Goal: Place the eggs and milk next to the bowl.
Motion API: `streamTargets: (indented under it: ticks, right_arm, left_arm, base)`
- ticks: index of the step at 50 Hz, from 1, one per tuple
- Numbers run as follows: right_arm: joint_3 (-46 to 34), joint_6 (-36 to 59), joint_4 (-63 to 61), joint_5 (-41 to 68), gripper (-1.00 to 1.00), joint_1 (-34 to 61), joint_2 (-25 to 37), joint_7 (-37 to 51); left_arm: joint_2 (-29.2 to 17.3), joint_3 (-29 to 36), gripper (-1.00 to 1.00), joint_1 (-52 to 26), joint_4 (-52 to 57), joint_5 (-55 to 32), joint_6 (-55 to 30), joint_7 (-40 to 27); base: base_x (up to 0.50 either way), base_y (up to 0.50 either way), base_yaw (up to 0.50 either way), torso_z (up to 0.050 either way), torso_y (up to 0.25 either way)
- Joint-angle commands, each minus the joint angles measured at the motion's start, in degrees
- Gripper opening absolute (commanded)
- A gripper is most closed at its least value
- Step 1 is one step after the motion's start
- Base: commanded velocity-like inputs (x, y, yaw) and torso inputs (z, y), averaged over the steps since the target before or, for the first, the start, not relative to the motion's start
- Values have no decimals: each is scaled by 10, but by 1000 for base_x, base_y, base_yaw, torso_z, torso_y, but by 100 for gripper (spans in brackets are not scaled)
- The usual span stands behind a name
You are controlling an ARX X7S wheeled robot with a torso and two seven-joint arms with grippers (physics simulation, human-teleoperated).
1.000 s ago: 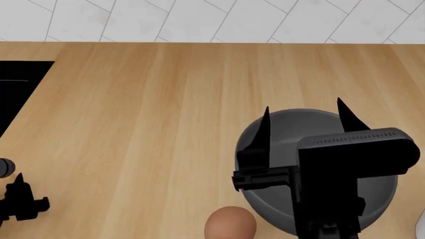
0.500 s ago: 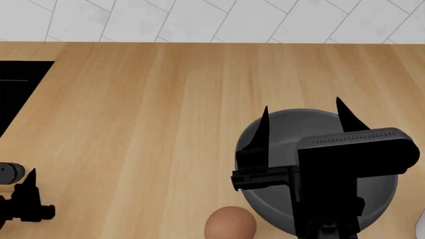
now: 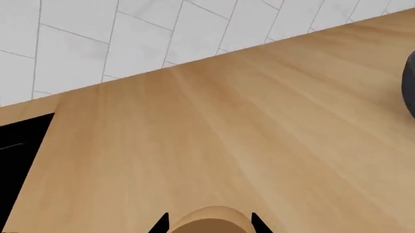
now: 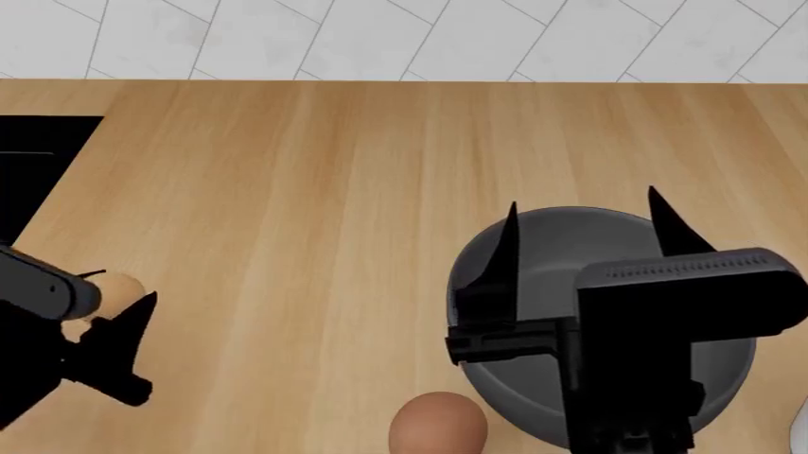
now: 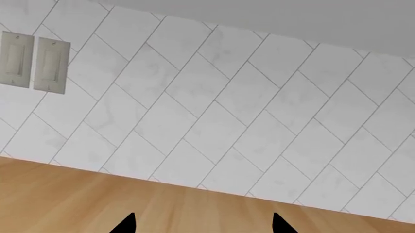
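The left gripper (image 4: pixel 112 312) sits low at the left of the head view, above the wooden counter (image 4: pixel 290 208), and its two black fingers close on the pale tan egg (image 4: pixel 116 288). In the left wrist view the same egg (image 3: pixel 209 221) shows as a tan dome gripped between the two finger tips (image 3: pixel 161 222), with bare wood stretching ahead of it. The right gripper (image 4: pixel 584 222) hangs over the dark grey bowl (image 4: pixel 569 248) with its two pointed fingers spread wide, one over the bowl's left rim and the other over its far right rim, and nothing between them. The right wrist view shows only the two tips (image 5: pixel 124 224) of that gripper, well apart, above the wood.

Two eggs are in view. The second, the reddish-brown egg (image 4: pixel 437 424), lies on the counter at the near edge of the head view, just beside the bowl's left near rim; whether it touches the bowl cannot be told. The pale egg is well apart from the bowl, far to its left. There is one bowl, and a sliver of it (image 3: pixel 409 90) shows in the left wrist view.

One black sink (image 4: pixel 36 161) is set into the counter at the far left. A white object (image 4: pixel 800 433) shows at the lower right corner, too cut off to identify. Behind the counter rises a white tiled wall (image 5: pixel 246 111), carrying two pale wall plates (image 5: pixel 34 62) side by side.
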Motion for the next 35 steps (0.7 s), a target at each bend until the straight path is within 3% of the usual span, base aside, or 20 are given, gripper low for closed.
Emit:
streamTargets:
  ticks: [1, 35]
  right_arm:
    - [3, 3, -6, 3, 100, -1, 3, 3]
    - [7, 15, -18, 9, 100, -3, 12, 12]
  left_arm:
    - [2, 68, -100, -86, -41, -5, 2, 105]
    - [94, 251, -100, -257, -185, 70, 54, 321]
  base:
    - [0, 0, 0, 0, 0]
    - [0, 0, 0, 0, 0]
